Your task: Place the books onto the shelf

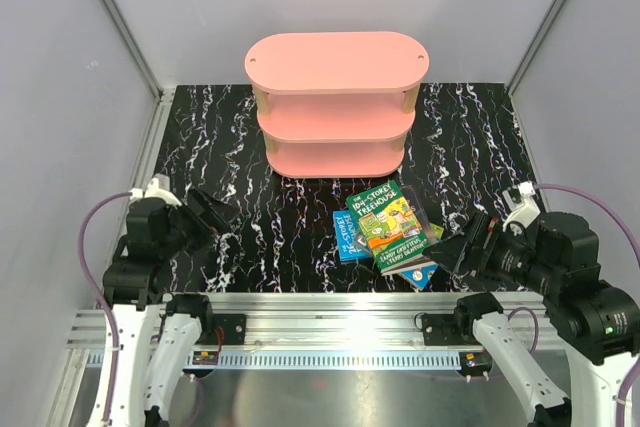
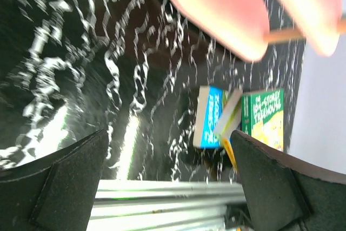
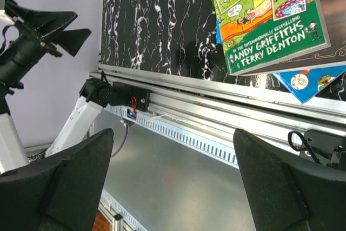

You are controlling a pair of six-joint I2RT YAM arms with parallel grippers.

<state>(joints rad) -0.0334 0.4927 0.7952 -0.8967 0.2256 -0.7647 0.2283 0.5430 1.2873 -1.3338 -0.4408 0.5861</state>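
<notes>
The books lie in a loose overlapping pile on the black marbled table, in front of the pink three-tier shelf [image 1: 338, 97]. On top is the green Treehouse book [image 1: 388, 226], with a blue book [image 1: 346, 238] showing at its left and another blue corner [image 1: 422, 273] at the near side. My left gripper [image 1: 207, 213] hovers open at the near left, well apart from the pile. My right gripper [image 1: 466, 244] is open just right of the pile, touching nothing. The left wrist view shows the blue book [image 2: 210, 117], the green book [image 2: 266, 116] and the shelf [image 2: 221, 9] beyond my open left gripper [image 2: 170, 182]. The right wrist view has the green book [image 3: 267, 14] and a blue corner [image 3: 308, 82] above my open right gripper [image 3: 173, 182].
An aluminium rail [image 1: 330, 307] runs along the table's near edge, with both arm bases on it. Grey walls enclose the table on the left, right and back. The left arm [image 3: 32, 36] shows in the right wrist view.
</notes>
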